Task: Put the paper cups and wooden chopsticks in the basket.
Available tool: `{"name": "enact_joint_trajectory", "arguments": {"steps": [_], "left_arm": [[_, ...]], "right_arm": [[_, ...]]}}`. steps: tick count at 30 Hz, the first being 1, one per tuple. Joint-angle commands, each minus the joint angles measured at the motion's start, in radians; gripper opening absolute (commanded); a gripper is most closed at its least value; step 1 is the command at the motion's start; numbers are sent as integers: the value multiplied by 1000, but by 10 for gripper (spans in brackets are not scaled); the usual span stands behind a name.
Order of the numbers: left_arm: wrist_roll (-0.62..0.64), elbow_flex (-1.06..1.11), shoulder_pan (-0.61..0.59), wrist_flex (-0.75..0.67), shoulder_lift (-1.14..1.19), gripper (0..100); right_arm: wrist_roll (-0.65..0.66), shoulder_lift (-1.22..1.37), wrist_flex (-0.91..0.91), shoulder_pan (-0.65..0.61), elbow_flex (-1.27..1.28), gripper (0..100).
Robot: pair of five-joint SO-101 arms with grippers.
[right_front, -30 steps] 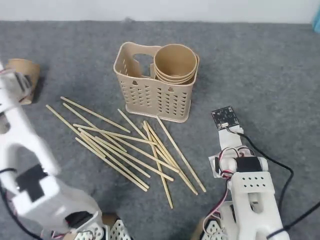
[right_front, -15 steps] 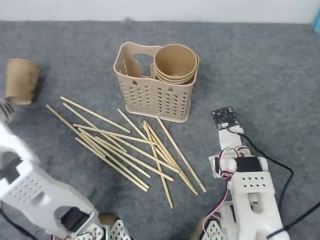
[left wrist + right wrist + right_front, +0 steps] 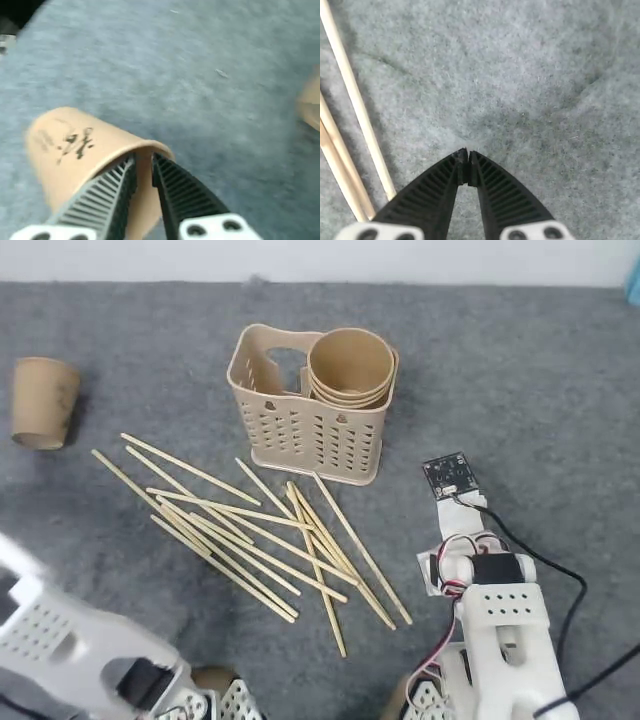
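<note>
A paper cup [image 3: 42, 402] lies on its side on the grey carpet at the far left. In the left wrist view another paper cup [image 3: 85, 155] lies just beyond my left gripper [image 3: 144, 157], whose fingers stand a narrow gap apart with nothing between them. The beige basket [image 3: 300, 430] stands at the centre back with stacked paper cups [image 3: 350, 365] in its right half. Several wooden chopsticks [image 3: 250, 530] lie scattered in front of it. My right gripper [image 3: 468, 156] is shut and empty above the carpet, beside two or three chopsticks [image 3: 355, 100].
The left arm's base [image 3: 60, 640] fills the near left corner and the right arm [image 3: 490, 590] stands at the near right with a cable trailing right. Bare carpet lies right of the basket and behind it.
The left arm has pulled back from the paper cup toward the near left corner, leaving the cup lying on the carpet. The right arm has not moved.
</note>
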Motion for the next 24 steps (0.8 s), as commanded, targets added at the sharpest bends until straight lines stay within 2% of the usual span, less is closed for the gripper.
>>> {"name": "enact_joint_trajectory", "arguments": {"steps": [1, 10, 14, 19, 24], "left_arm": [[-11, -87, -66, -26, -5, 48], [-11, -159, -152, -29, -2, 48], [-11, -154, -187, -101, 11, 48], [-11, -199, -213, -230, 133, 48], [-11, -334, -219, -255, 269, 50]], "right_arm": [[9, 5, -8, -8, 0, 9], [9, 5, -8, -8, 0, 9], [9, 5, -7, -8, 0, 9], [9, 5, -7, -8, 0, 9], [9, 5, -7, -10, 0, 9]]}}
